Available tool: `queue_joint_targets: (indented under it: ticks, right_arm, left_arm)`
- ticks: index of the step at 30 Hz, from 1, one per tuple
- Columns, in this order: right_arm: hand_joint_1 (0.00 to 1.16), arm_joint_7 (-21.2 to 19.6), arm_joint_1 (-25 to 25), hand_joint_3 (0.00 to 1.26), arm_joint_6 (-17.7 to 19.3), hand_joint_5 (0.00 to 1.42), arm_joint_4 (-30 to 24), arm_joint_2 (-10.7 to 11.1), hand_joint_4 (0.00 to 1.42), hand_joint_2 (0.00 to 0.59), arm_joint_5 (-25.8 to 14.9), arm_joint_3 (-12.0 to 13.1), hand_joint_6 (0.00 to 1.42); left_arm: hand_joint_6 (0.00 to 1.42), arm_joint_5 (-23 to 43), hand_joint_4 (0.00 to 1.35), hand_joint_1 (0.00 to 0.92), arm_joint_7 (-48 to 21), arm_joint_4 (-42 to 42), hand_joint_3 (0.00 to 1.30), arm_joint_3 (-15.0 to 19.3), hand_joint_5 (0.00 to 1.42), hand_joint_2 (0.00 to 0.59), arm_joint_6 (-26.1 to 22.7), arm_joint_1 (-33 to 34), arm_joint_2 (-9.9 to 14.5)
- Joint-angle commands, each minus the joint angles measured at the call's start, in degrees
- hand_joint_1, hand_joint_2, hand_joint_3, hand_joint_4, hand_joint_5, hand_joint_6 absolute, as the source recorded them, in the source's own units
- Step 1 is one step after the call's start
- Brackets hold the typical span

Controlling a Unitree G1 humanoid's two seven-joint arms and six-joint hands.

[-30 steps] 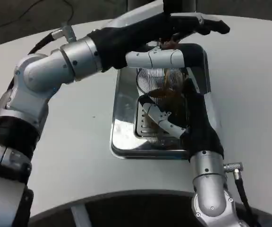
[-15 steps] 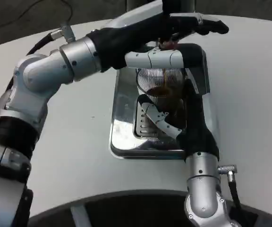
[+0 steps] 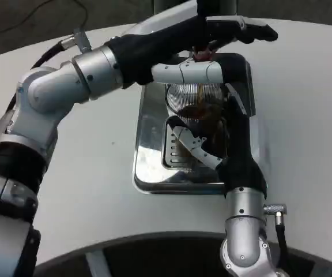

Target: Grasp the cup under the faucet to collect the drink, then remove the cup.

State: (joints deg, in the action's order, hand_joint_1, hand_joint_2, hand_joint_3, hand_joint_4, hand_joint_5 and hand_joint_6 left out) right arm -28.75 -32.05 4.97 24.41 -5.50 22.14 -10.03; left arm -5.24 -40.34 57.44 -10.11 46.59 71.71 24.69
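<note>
While right robot hand grips it | cup holds brown drink

**White table, steel drip tray on top**

White round-edged table, matte, curved front edge at the bottom of the head view. Shiny rectangular metal drip tray sits flat on it, centre-right, long side running away from the robot. Slotted grille set in the tray's middle. Black cable runs from the robot's left wrist at far left.
</note>
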Motion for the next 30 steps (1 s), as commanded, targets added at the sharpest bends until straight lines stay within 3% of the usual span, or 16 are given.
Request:
queue_joint_targets:
  ticks: [1, 27, 30]
  right_arm:
    - [0.73, -0.1, 0.0, 0.20, -0.7, 0.37, 2.9, -2.0, 0.33, 0.234, -0.3, -0.5, 0.20]
    - [0.75, -8.3, -0.3, 0.33, 1.3, 0.54, 6.0, -3.3, 0.49, 0.243, 0.8, -0.8, 0.36]
    - [0.76, -9.1, -0.3, 0.35, 1.5, 0.56, 5.9, -3.3, 0.51, 0.244, 0.8, -0.8, 0.38]
  left_arm:
    - [0.09, -2.9, 0.15, 0.000, -1.0, 1.6, 0.24, -1.5, 0.15, 0.077, -0.6, -0.8, 0.3]
    - [0.09, -2.5, 0.16, 0.000, 0.1, 2.0, 0.24, -1.1, 0.16, 0.086, 0.8, -1.4, 0.3]
    - [0.09, -1.6, 0.14, 0.000, 0.3, 2.0, 0.21, -0.4, 0.16, 0.036, 1.5, -1.6, 0.2]
